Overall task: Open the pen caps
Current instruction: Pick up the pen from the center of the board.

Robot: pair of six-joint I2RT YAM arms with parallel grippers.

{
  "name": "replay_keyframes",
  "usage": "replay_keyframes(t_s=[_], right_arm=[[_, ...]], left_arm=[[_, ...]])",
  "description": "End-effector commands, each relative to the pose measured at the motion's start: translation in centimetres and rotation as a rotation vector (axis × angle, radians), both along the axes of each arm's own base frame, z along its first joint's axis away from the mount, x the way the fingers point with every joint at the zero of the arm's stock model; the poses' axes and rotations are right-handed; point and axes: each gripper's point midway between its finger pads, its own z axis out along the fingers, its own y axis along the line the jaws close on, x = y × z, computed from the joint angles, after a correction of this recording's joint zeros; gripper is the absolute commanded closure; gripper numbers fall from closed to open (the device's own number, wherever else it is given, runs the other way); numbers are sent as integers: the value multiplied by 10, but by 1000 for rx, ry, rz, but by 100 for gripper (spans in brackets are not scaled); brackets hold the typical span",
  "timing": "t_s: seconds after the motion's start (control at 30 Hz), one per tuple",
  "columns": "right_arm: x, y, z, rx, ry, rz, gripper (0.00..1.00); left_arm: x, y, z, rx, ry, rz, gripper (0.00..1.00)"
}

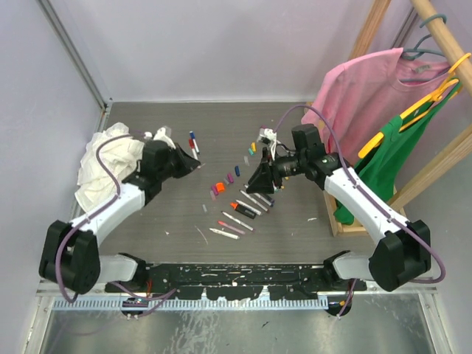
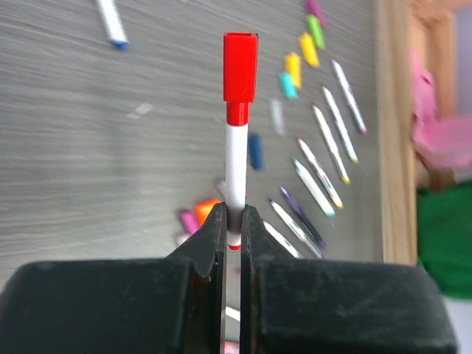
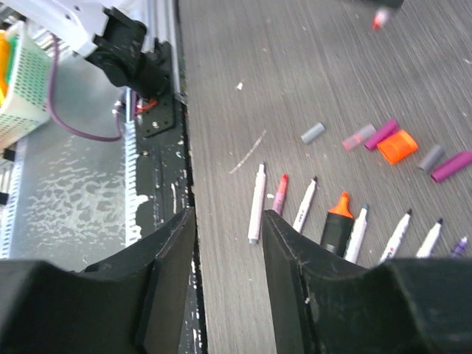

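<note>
My left gripper (image 2: 234, 217) is shut on the white barrel of a pen (image 2: 236, 166). The pen sticks out past the fingertips with its red cap (image 2: 240, 66) still on. In the top view this gripper (image 1: 193, 164) hovers over the table left of centre. My right gripper (image 3: 228, 221) is open with nothing between its fingers; in the top view it (image 1: 259, 179) hangs over a row of uncapped pens (image 1: 247, 210). Loose pen caps lie beside the row: an orange cap (image 3: 397, 145), a purple cap (image 3: 381, 134) and a grey cap (image 3: 313, 133).
A white cloth (image 1: 107, 166) is bunched at the table's left. One capped pen lies behind the left gripper. A wooden rack (image 1: 383, 44) with a pink shirt (image 1: 361, 96) and a green shirt (image 1: 391, 162) stands at the right.
</note>
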Motion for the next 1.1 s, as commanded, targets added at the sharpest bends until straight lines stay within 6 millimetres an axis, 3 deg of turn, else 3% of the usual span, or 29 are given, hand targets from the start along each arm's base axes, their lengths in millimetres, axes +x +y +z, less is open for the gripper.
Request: replay_keyframes(t_s=[0.0, 0.2, 0.4, 0.7, 1.07], right_arm=[[-11, 2, 38, 139, -43, 74, 51], [-11, -1, 47, 200, -71, 62, 37], [-16, 1, 48, 251, -51, 87, 32], [-14, 2, 48, 299, -45, 49, 31], [-7, 2, 47, 329, -30, -2, 32]], left_arm=[[-34, -55, 64, -202, -326, -174, 100], [-91, -84, 97, -299, -553, -272, 100], [-131, -111, 107, -354, -660, -329, 100], [-151, -132, 122, -407, -752, -351, 100], [-163, -146, 122, -445, -781, -369, 100]])
